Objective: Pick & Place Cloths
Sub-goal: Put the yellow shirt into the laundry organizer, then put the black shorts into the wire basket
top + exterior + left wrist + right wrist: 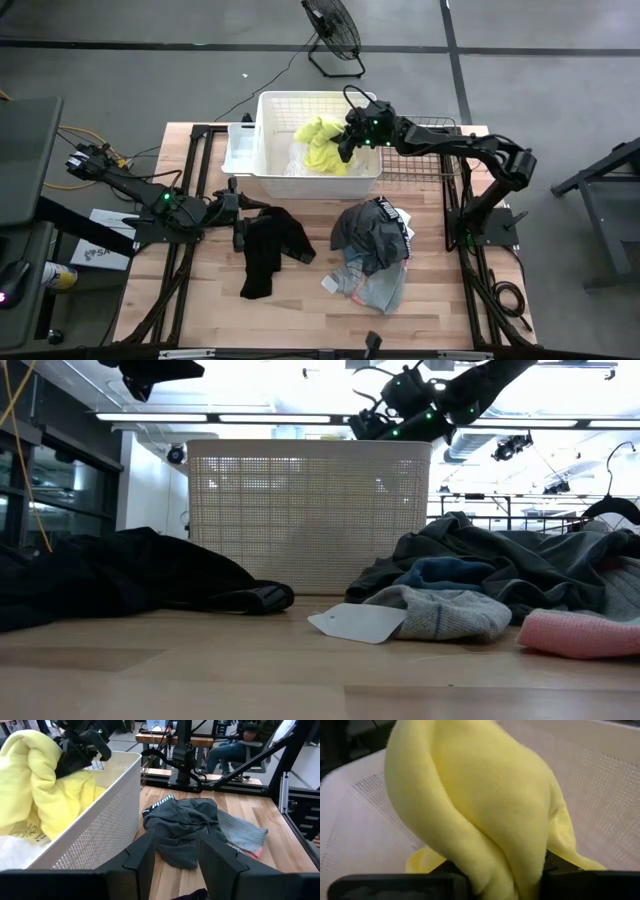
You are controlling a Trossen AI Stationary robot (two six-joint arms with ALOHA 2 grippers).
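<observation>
While the right gripper hangs over the white basket at upper centre, its fingers are clamped on the yellow cloth. Left gripper, mid-left beside the black cloth, stands partly open, empty.

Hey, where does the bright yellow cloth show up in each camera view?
High view: bright yellow cloth in the white slatted plastic basket, under the right gripper.
Low view: not visible, hidden behind the basket wall.
Left wrist view: upper left, above the basket rim.
Right wrist view: fills the centre, clamped by the gripper.
Shared landmark: the basket.
</observation>
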